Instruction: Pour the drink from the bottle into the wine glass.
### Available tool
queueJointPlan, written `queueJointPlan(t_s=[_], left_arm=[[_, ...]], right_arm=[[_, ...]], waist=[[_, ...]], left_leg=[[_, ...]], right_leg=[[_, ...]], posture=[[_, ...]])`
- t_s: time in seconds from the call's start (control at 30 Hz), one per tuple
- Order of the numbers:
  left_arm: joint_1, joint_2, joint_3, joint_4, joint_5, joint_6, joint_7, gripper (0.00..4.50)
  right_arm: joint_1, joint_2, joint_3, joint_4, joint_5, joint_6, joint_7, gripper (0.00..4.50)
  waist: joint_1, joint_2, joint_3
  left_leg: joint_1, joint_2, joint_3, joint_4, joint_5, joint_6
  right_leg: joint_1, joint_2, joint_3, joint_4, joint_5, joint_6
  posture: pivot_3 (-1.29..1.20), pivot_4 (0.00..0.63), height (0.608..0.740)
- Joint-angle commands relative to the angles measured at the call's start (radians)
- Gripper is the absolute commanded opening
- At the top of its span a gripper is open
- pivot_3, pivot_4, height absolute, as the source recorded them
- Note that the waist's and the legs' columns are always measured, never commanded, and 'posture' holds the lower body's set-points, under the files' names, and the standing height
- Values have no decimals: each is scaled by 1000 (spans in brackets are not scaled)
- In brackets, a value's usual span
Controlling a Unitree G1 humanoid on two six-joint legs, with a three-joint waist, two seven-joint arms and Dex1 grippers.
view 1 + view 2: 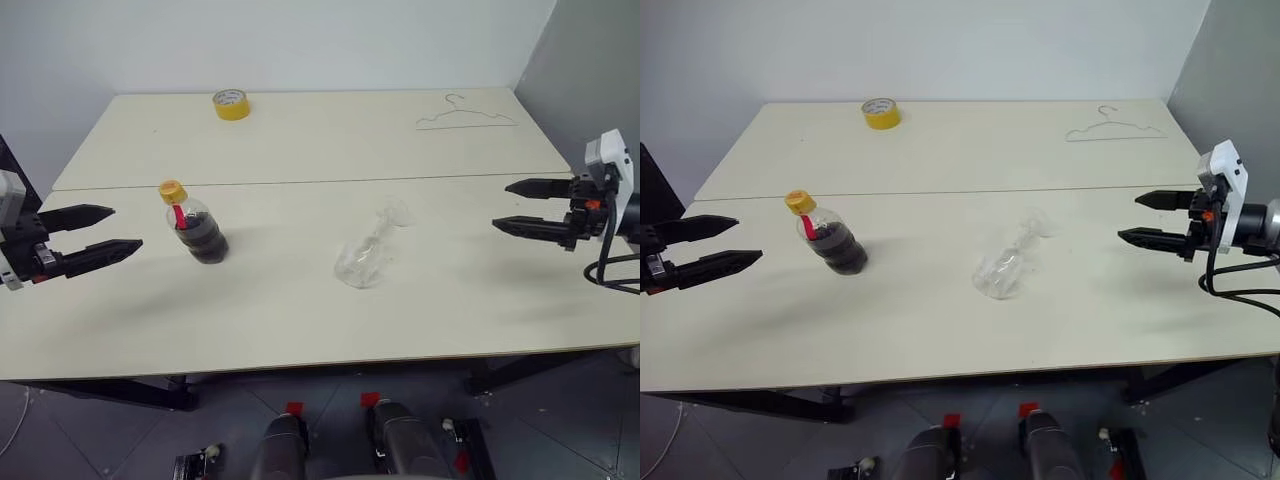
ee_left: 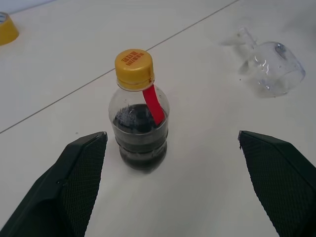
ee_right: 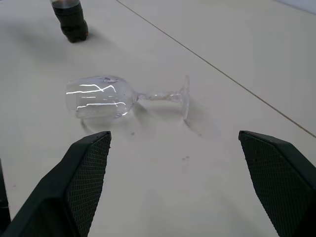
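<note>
Main risk: wine glass (image 1: 368,255) is lying on its side on the worktop (image 1: 300,310), bowl twd robot, foot away. Needs standing up first; round bowl could roll off-line or slip if the right pincer (image 1: 520,207) pinches the smooth bowl or thin stem badly. Pouring w/ cap on = nothing out; yellow cap (image 1: 173,190) is on the bottle (image 1: 197,228). Bottle upright, drink (image 1: 205,240) fills lower part.

Left pincer (image 1: 108,230) released, jaws wide, empty, to the bottle's left, apart, roughly level w/ it. Right pincer also released, empty, well apart from glass, off to its right. Glass between bottle and right pincer.
</note>
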Motion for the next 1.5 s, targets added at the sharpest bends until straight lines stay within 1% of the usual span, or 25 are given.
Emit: queueJointPlan(t_s=[0.03,0.5,0.6,0.67,0.8,1.03,1.1,1.3,1.5], left_arm=[[-2,26,46,-23,-19,12,-14,4500],[32,24,71,-49,-20,32,-8,4500],[43,23,60,-51,-1,17,-2,4500],[64,6,36,-65,46,-29,37,4500],[89,-68,34,-122,55,-40,117,4500],[109,-267,17,-216,104,-109,339,4500],[102,-307,1,-227,116,-113,391,4500],[63,-412,-44,-194,145,-145,506,4500],[-17,-475,-80,-119,173,-179,590,4500]], right_arm=[[-43,-1,-3,8,0,-23,15,4422],[-65,11,15,13,7,-23,33,4422],[-60,12,13,7,11,-20,32,4422],[-52,15,12,-1,14,-15,28,4422],[-40,21,14,-45,32,4,30,4422],[-28,77,34,-221,92,81,4,4422],[-23,99,44,-265,105,100,-6,4422],[-36,150,72,-351,133,143,-34,4422],[-51,175,92,-417,161,176,-55,4422]], waist=[[0,0,0],[-1,0,0],[-1,0,0],[-1,0,0],[-1,0,0],[0,-1,-1],[0,-2,-1],[2,-4,-2],[2,-6,-3]], left_leg=[[0,0,0,0,0,0],[0,0,0,0,0,0],[0,0,0,0,0,0],[0,0,0,0,0,0],[0,0,0,0,0,0],[0,0,-1,0,0,0],[0,0,-2,1,0,0],[0,0,-3,3,0,0],[0,0,-3,4,0,0]], right_leg=[[0,0,0,0,0,0],[0,0,0,0,0,0],[0,0,0,0,0,0],[0,0,0,0,0,0],[0,0,0,0,0,0],[1,0,0,1,1,1],[1,0,0,1,1,1],[2,0,-1,1,1,2],[3,0,-1,1,2,2]], posture=[[0,150,740],[0,150,740],[0,150,740],[0,150,740],[0,150,740],[0,150,740],[0,150,740],[0,150,740],[0,150,740]])
